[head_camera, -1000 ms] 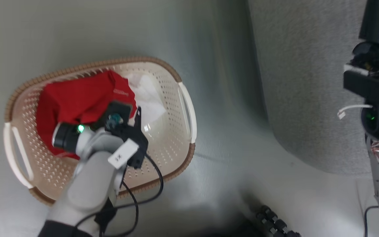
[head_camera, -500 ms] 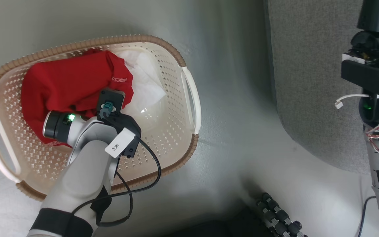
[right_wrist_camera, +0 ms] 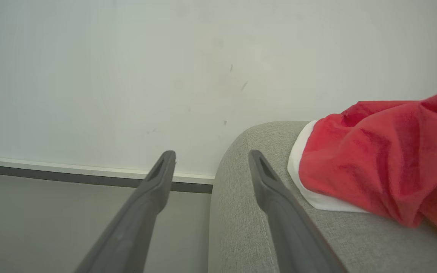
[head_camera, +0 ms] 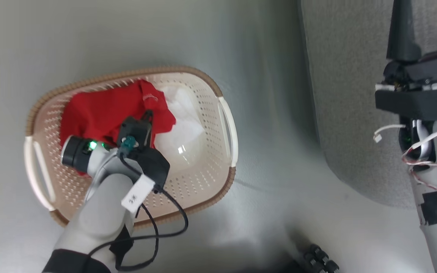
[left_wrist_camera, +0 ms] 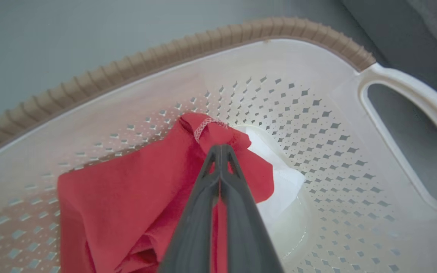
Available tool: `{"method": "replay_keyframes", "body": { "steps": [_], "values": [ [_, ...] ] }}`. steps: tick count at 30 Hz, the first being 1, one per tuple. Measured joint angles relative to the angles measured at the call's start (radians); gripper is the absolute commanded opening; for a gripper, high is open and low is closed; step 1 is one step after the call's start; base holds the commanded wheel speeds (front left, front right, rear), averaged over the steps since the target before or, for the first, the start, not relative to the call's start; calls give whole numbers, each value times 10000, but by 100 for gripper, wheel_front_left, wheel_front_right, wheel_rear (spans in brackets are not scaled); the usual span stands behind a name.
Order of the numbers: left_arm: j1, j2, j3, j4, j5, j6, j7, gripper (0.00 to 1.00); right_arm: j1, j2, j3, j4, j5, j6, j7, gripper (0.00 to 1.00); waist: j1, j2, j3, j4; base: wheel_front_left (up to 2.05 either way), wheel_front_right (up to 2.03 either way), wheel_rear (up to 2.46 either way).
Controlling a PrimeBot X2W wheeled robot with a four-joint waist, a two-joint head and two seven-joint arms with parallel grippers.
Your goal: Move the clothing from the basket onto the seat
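Left gripper [left_wrist_camera: 220,151] tight on clothing [left_wrist_camera: 127,204] in basket [left_wrist_camera: 203,41]; right gripper [right_wrist_camera: 211,153] agape

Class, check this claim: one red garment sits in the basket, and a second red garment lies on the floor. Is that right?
Not quite. The second red garment lies on the grey sofa, not on the floor; the right wrist view shows it. The rest holds: one red garment sits in the basket.
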Motion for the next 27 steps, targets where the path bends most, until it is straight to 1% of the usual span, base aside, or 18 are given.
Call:
{"method": "replay_keyframes", "body": {
  "steps": [3, 10, 16, 20, 23, 27],
  "values": [
    [115, -8, -65, -102, -38, -98, -157, 0, 169, -2, -10, 130, 0, 0, -15, 100, 0, 0, -265, 84, 0, 0, 0],
    [482, -19, -153, -696, -201, -508, -374, 0, 683, 2, -96, 650, 2, 13, -42, 100, 0, 0, -1231, 408, 0, 0, 0],
    [848, -27, -151, -1419, -314, -673, -424, 0, 1339, -13, -238, 920, 2, 42, -42, 100, 0, 0, -2100, 681, 0, 0, 0],
    [1180, -31, -155, -2249, -316, -882, -426, 0, 1810, -46, -259, 1133, 0, 88, -42, 100, -1, 0, -2839, 898, 0, 0, 0],
    [1317, -4, -127, -2947, -316, -936, -426, 0, 2059, -75, -236, 1287, -2, 176, -42, 100, -1, 0, -3286, 1023, 0, 0, 0],
    [1394, 194, -8, -3806, -314, -959, -426, 0, 2313, -81, -165, 1444, -82, 240, -42, 100, -1, -1, -3884, 1188, 0, 0, 0]
  ]
}}
